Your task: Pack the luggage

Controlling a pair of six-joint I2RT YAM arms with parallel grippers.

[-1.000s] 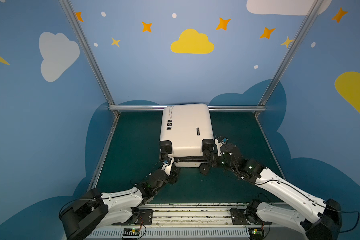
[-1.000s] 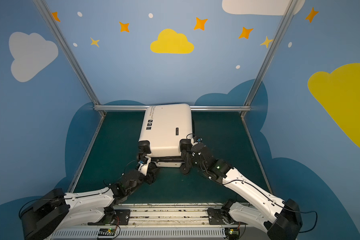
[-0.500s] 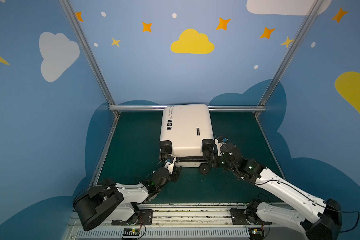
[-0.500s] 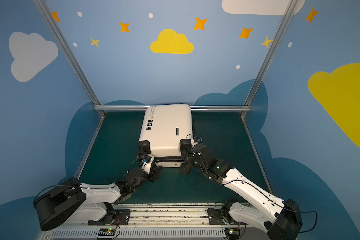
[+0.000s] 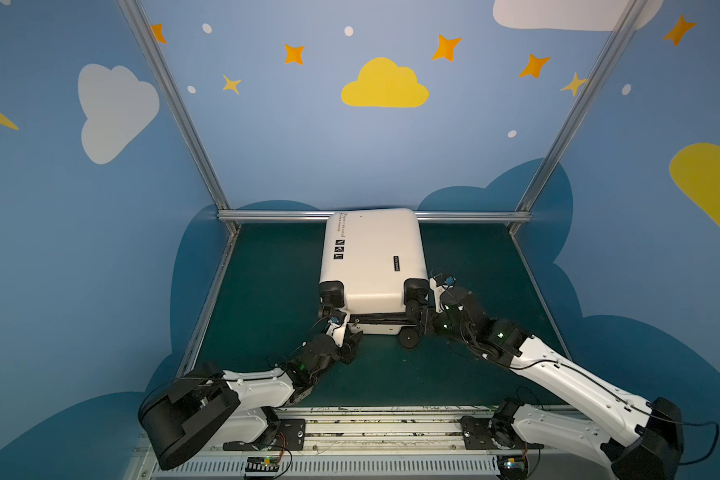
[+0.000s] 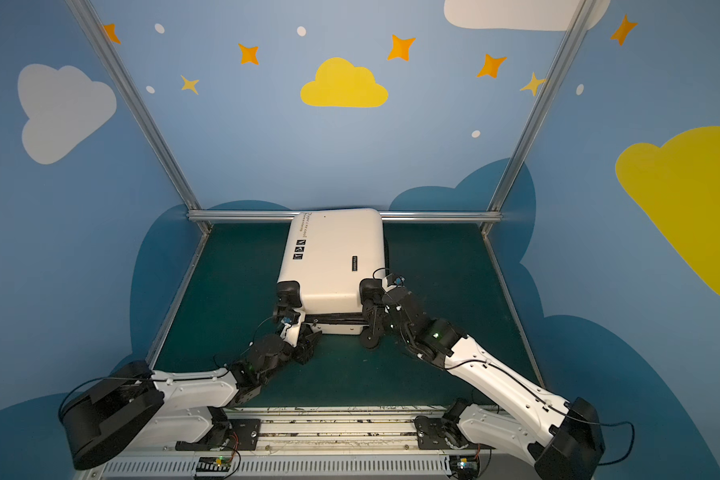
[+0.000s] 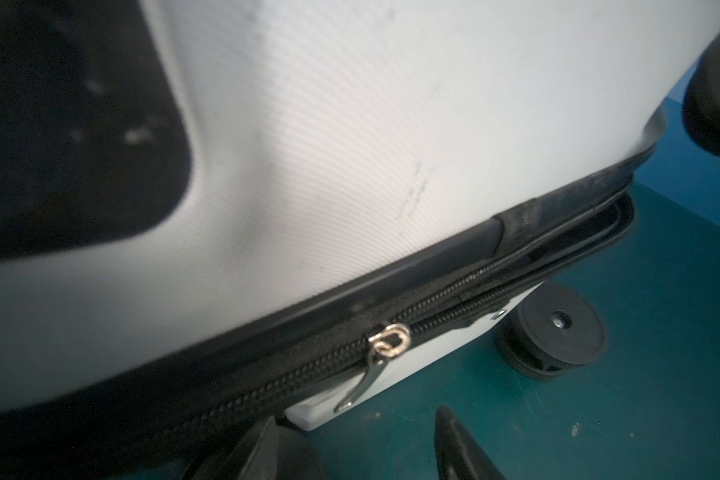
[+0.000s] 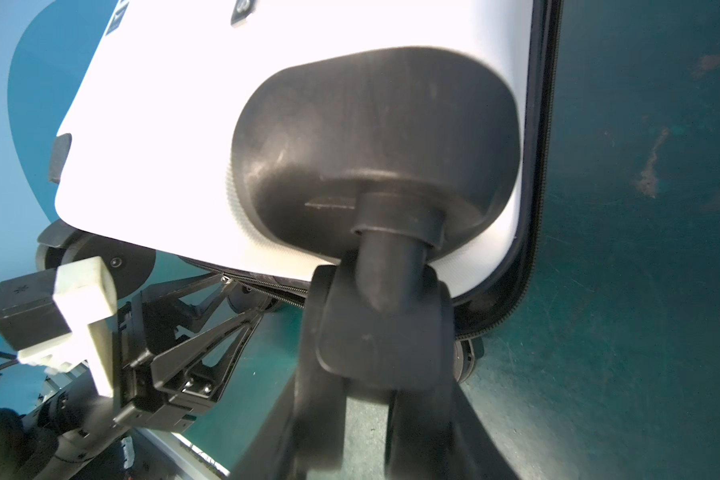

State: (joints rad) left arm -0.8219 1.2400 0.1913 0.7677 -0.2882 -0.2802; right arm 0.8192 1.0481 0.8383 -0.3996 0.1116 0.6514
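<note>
Now | suitcase [image 5: 371, 266] lies flat on the table [image 5: 267, 291] | left hand [image 7: 355, 419]: fingers [image 7: 454, 449] apart, just beside the zipper pull [image 7: 362, 374] | right hand [image 5: 421, 319]: clamped on a suitcase wheel [image 8: 385, 332]

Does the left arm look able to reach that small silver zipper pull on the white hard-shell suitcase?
Probably yes: the left gripper stands open just short of the silver zipper pull, which hangs free on the white hard-shell suitcase, with nothing between them.

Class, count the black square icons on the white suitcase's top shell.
3, in a column near the left edge of the luggage in both top views: far icon, middle icon, near icon. Unseen faces could carry more.
</note>
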